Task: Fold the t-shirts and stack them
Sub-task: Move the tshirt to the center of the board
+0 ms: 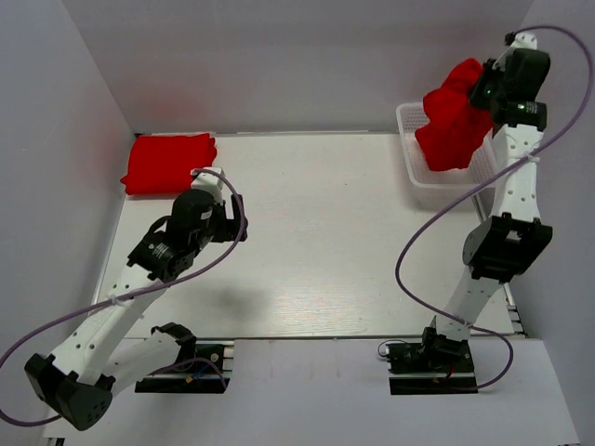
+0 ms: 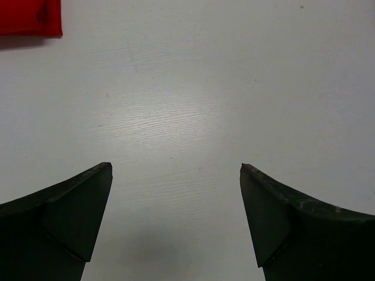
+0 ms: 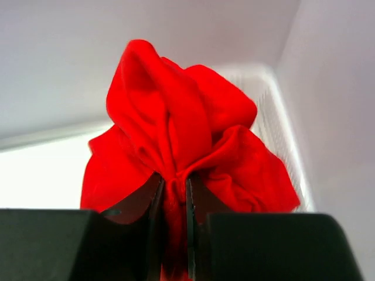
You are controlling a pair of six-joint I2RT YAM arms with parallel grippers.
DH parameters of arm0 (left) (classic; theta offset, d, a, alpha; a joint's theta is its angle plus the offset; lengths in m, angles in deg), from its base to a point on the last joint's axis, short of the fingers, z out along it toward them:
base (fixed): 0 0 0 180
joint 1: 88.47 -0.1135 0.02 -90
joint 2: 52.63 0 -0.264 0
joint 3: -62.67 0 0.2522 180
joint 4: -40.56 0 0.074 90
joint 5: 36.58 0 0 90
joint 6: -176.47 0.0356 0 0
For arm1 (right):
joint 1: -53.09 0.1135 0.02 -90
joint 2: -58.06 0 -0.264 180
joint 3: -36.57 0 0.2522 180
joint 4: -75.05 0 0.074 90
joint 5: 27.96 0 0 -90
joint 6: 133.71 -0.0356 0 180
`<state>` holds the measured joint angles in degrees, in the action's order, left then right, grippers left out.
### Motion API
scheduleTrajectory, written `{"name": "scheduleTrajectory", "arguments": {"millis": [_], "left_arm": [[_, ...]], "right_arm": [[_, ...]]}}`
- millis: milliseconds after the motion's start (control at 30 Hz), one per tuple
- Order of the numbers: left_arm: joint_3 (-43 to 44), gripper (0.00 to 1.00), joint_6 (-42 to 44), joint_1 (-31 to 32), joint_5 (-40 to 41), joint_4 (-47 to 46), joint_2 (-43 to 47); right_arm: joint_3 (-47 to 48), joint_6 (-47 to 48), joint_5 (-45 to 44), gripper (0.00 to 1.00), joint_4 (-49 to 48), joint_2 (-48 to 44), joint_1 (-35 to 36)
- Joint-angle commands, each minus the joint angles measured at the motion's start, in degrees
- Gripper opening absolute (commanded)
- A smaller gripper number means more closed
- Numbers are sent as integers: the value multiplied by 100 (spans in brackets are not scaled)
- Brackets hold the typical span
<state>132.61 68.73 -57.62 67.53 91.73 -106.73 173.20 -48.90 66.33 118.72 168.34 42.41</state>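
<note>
Black fingers (image 2: 70, 205) of the left gripper (image 2: 176, 166) are filling the bottom of the left wrist view, and they are standing spread wide with nothing between them but bare table (image 2: 193, 105). That gripper is hovering released, touching no cloth. Ahead of it and off to its left, a folded t-shirt (image 1: 169, 163) is lying flat at the far left corner of the table, well apart from the fingertips. It is probably sitting there as the base of the stack, out of the way of the folding space in the middle. The left gripper seems to be waiting open over that space so it can help once the next shirt is coming down.

Moving right, the right gripper (image 3: 174, 180) is clenching a crumpled t-shirt (image 3: 176, 117), with a pinched bunch of red fabric running between the nearly closed fingers. The rest of the shirt is bulging out beyond the fingertips in loose folds. From above, this gripper is holding the cloth raised over the white mesh basket (image 1: 409, 149) at the table's far right, so the shirt is hanging clear of the basket wall, likely on its way to the open table for folding.
</note>
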Motion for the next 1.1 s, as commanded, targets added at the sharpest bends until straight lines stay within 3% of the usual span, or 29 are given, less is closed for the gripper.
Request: {"name": "scheduleTrajectory", "arguments": {"millis": [0, 267, 400, 467, 567, 767, 867, 900, 1067], "left_arm": [[-28, 100, -239, -27, -75, 47, 426], [-81, 100, -424, -27, 127, 363, 832], [-133, 100, -555, -27, 180, 697, 832], [-134, 100, -687, -27, 180, 767, 892], [-256, 100, -740, -27, 180, 821, 893], [-310, 100, -976, -27, 469, 1137, 955], [-310, 100, -977, -27, 593, 1137, 1060], [-310, 100, -977, -27, 654, 1198, 1060], [-205, 100, -977, -27, 707, 1199, 999]], "right_arm": [[535, 246, 387, 0, -56, -506, 136], [651, 80, 1932, 0, -407, -1377, 645], [747, -113, 2241, 0, -556, -1623, 1058], [669, -236, 2862, 0, -748, -1764, 1287], [256, -368, 3042, 0, -942, -1975, 1603], [-1781, -369, 2963, 0, -1223, -2422, 2305], [-3538, -333, 2753, 0, -1715, -2607, 2621], [-4412, -281, 2613, 0, -1708, -2617, 2684], [-5914, -404, 1998, 6, -1682, -2125, 3097]]}}
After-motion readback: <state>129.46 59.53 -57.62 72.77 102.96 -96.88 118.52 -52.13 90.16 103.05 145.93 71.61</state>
